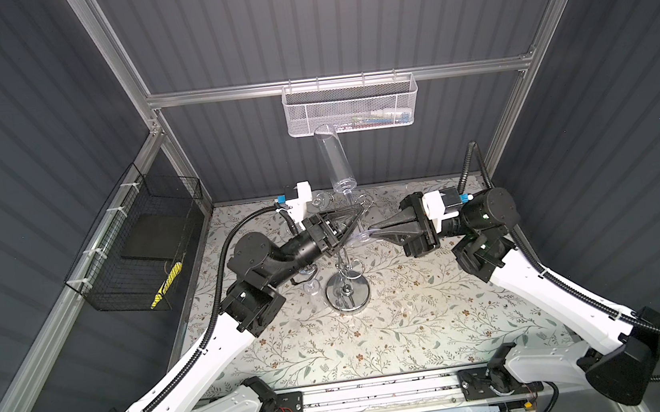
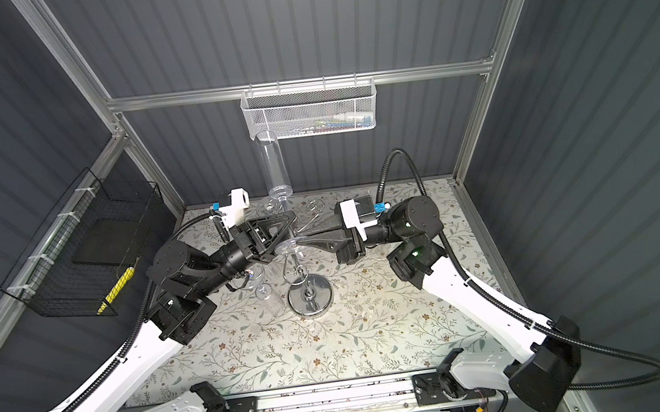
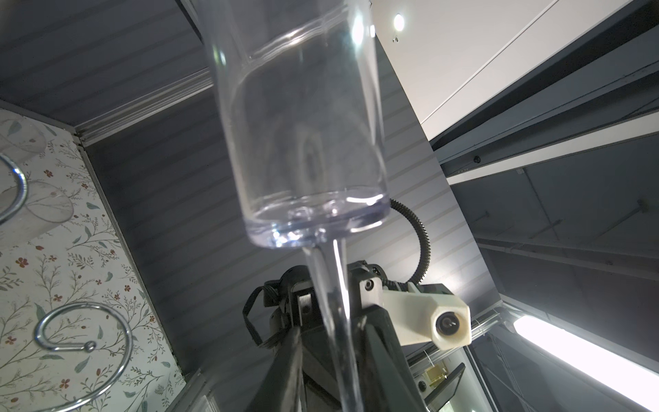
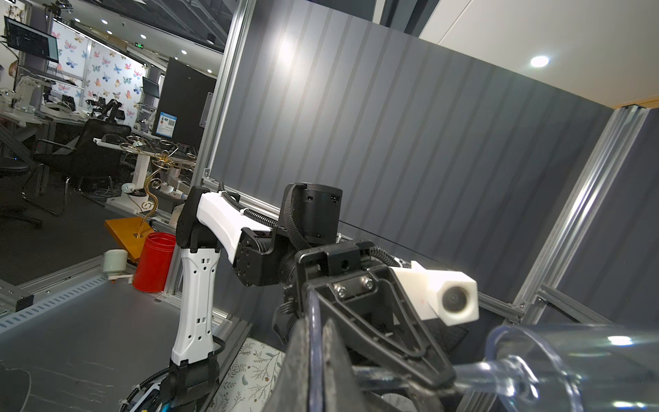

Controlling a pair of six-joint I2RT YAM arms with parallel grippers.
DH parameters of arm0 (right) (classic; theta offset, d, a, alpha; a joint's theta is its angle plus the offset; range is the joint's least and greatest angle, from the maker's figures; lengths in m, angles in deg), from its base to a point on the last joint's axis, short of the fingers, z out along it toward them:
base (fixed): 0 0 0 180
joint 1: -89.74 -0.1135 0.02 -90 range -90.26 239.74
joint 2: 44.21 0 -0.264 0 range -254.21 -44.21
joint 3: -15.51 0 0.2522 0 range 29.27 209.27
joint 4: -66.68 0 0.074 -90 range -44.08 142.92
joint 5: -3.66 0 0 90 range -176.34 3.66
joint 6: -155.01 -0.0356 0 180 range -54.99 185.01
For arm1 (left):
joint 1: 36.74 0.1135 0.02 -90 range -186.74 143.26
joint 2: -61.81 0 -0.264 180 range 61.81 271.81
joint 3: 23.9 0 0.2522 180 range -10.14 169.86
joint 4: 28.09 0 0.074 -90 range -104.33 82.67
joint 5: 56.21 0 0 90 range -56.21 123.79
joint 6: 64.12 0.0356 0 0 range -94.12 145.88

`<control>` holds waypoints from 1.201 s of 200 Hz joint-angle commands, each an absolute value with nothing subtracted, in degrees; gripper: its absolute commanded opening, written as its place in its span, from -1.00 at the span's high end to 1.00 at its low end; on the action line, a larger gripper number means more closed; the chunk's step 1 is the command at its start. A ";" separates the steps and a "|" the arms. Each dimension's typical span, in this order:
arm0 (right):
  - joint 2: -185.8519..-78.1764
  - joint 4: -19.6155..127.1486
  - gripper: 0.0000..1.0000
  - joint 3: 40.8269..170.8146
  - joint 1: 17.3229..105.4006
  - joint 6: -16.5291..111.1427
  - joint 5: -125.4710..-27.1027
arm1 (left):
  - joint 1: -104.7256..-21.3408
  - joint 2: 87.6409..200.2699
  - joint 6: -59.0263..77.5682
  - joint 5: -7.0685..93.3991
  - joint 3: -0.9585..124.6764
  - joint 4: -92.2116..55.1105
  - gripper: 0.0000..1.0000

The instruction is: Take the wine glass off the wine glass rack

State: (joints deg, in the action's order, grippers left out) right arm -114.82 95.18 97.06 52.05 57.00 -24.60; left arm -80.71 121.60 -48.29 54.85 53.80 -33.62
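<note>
The right gripper [image 1: 371,229] is clamped shut on the foot of the one raised wine glass [image 1: 334,160], upright at upper centre in both top views. Its stem is flanked by the narrowed left gripper [image 1: 356,216]; contact cannot be told. One wine glass rack [image 1: 348,293] stands below, and at least two other glasses [image 1: 313,296] are seen beside it.

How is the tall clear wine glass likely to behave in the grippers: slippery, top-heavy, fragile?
Probably slippery: the wine glass is smooth and clear, and the right gripper pinches only its thin foot. Likely top-heavy: the long bowl stands high above that grip, so it may tilt. The slim stem looks fragile; the left gripper flanks it.
</note>
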 commanded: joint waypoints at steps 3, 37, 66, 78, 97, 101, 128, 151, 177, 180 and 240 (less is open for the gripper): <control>-113.89 96.01 1.00 97.56 51.51 59.30 -23.76 | -81.11 120.89 -47.42 55.33 53.85 -35.05 0.58; -113.78 93.89 1.00 97.65 51.08 61.06 -23.55 | -81.30 121.20 -48.54 55.41 52.93 -37.07 0.74; -113.54 91.60 1.00 97.87 50.93 62.95 -23.50 | -81.48 121.30 -49.02 55.41 52.79 -38.29 0.94; -113.47 91.08 1.00 97.82 50.83 63.35 -23.64 | -81.52 121.21 -49.05 55.47 52.78 -38.49 1.00; -113.21 89.58 0.93 97.65 50.85 64.33 -23.99 | -81.57 120.94 -48.74 55.10 52.40 -38.61 1.00; -113.11 89.29 0.82 97.63 50.82 64.51 -24.23 | -81.56 120.83 -48.73 54.91 52.30 -38.59 1.00; -111.47 88.12 -0.16 96.09 50.84 65.76 -27.82 | -81.57 119.75 -47.33 53.76 51.72 -37.97 1.00; -108.75 86.86 -0.98 94.09 50.85 66.88 -32.22 | -81.52 118.53 -41.39 53.13 54.04 -30.54 1.00; -103.85 88.47 -0.98 91.38 50.86 64.10 -41.46 | -81.57 117.73 -29.62 53.12 59.51 -18.28 1.00; -103.48 88.64 -0.98 91.24 50.82 63.55 -42.81 | -81.57 117.71 -27.95 51.45 60.29 -16.75 1.00; -101.85 72.92 -0.97 100.08 50.67 46.65 -71.95 | -81.57 119.00 4.81 44.20 77.33 6.61 1.00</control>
State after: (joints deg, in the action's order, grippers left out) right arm -101.01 81.91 94.46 50.92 56.30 -59.12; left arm -81.34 119.66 -14.85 48.43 70.26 -4.07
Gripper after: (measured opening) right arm 0.989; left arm 0.104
